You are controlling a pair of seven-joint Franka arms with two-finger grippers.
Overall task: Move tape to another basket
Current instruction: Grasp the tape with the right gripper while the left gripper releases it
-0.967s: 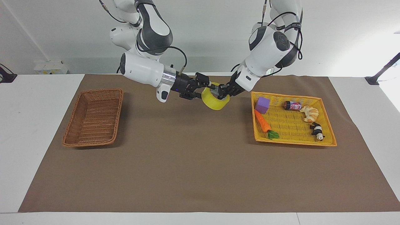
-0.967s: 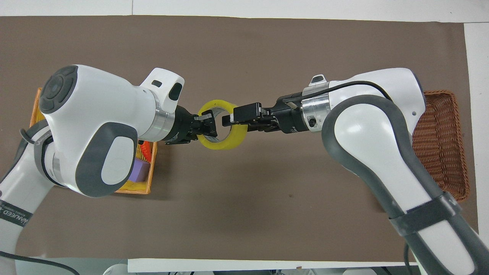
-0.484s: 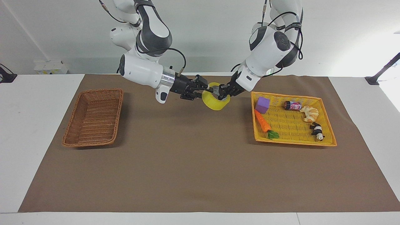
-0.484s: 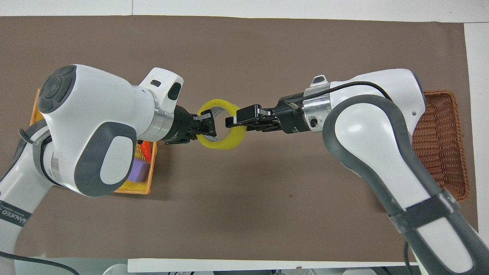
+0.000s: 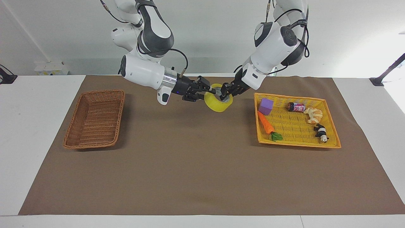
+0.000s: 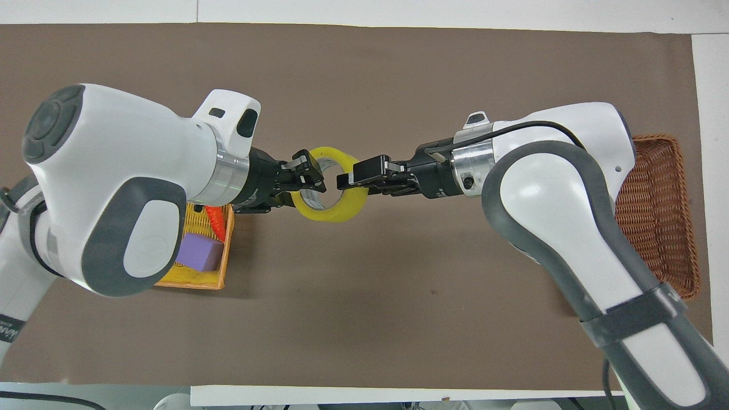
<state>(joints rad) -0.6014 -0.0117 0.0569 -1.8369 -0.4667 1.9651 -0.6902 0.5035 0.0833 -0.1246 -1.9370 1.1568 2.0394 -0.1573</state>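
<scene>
The right gripper (image 5: 207, 91) is clamped on the rim of the tape (image 5: 218, 102), held in the air above the brown mat (image 5: 196, 164) between the two baskets. The left gripper (image 5: 225, 92) is at the tape's other rim; its grip cannot be determined. The wicker basket (image 5: 95, 118) sits toward the right arm's end. No legible writing is discernible.

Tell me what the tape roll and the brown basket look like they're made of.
The tape looks like glossy, translucent yellow plastic film wound on a pale core, probably cardboard; that part is hard to tell. It hangs in the air between the two tools. The brown basket looks like woven wicker or rattan, possibly a plastic imitation: matte, with ribbed strands and a braided rim.
</scene>
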